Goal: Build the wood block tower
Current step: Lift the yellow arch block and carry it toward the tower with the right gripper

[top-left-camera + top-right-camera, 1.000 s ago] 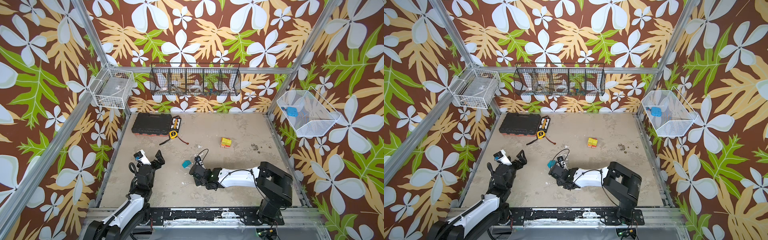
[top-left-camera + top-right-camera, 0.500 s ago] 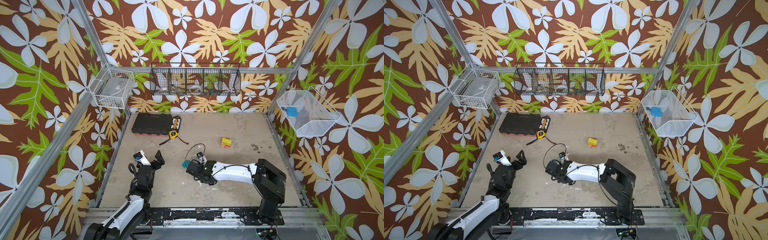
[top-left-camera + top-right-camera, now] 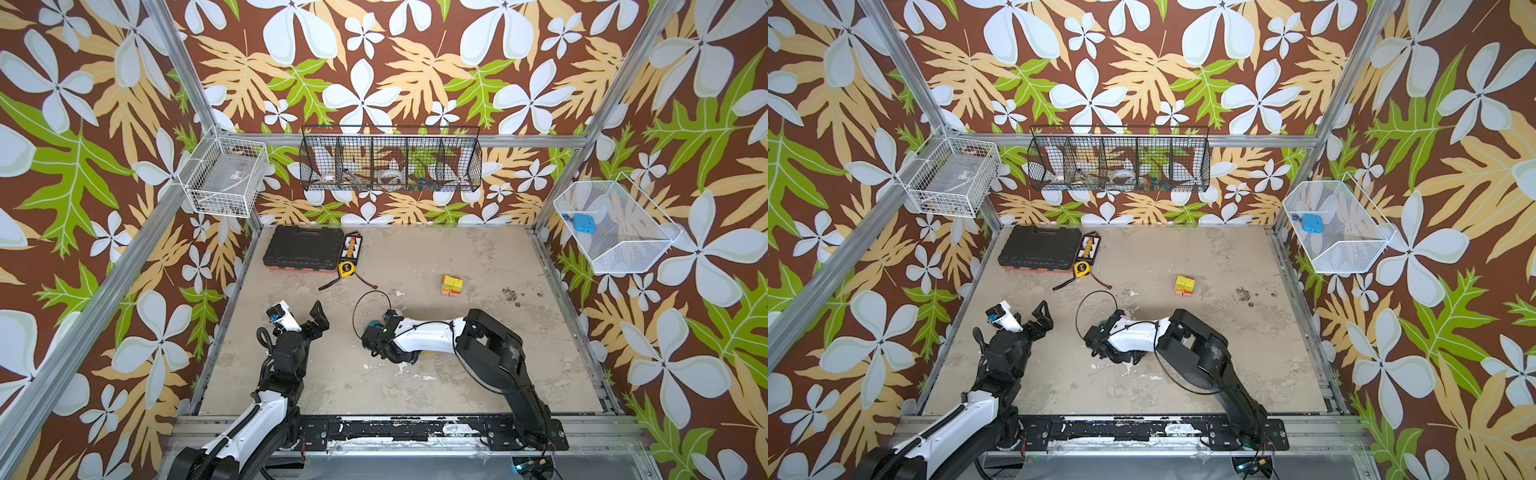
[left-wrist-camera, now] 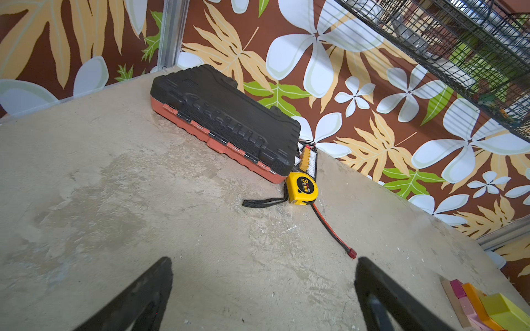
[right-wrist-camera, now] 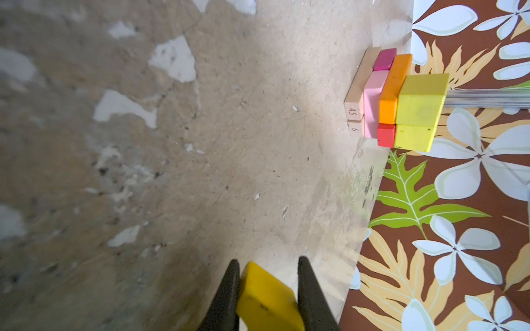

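Yellow block [image 5: 266,298] pinched in right claw [image 5: 269,263], swung right
Since a second ago the right claw has slid toward 2 o'clock, just beside the teal block [image 3: 375,327]; left claw [image 4: 263,259] stays spread; the tower [image 3: 452,286] stands at 2 o'clock, well apart, bare surface [image 3: 424,299] between, edges far off.

The worn, paint-flecked counter [image 3: 436,257] carries a black tool case [image 3: 301,252] at its far left corner, a yellow tape measure [image 3: 345,269] just beside it, and the block tower [image 3: 451,286] well apart, rightward.
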Tool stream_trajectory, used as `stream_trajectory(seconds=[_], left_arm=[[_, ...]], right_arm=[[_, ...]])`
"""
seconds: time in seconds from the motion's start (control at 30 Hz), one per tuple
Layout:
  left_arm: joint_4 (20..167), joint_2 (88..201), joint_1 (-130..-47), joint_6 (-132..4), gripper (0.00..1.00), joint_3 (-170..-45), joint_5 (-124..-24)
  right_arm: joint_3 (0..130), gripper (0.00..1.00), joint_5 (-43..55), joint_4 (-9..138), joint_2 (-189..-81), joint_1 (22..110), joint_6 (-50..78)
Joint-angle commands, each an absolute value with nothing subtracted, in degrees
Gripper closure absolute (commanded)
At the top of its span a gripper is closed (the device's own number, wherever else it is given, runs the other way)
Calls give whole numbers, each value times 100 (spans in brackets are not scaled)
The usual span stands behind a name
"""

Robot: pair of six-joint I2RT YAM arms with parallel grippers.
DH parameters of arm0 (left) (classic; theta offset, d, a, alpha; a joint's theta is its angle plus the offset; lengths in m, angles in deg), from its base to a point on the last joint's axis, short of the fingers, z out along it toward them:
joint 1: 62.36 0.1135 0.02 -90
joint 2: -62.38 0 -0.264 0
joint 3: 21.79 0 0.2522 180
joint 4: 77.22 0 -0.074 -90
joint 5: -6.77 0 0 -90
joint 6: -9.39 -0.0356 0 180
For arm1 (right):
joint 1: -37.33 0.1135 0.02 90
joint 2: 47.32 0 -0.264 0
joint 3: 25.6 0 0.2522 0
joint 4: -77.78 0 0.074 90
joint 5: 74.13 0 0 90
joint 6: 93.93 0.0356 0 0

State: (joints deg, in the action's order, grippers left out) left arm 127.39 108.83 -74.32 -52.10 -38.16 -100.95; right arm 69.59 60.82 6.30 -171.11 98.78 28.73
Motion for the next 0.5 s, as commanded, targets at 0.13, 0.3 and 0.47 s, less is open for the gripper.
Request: stream_trajectory(seconds=[0.13,0.3,0.47], left_arm=[[12919,10900,-7423,-5172,0,-3814,-10133],[12904,10856,-7427,-5174,0,-3803,-10137],[12918,10869,-7429,-5161,0,-3810,-10151]], right_arm=[[6909,62,5365,971,-17268,9887,2981],[6928,51,5252,1128,-17189,9926,3036],[6909,41,4982,1437,-16988,9980,3023]])
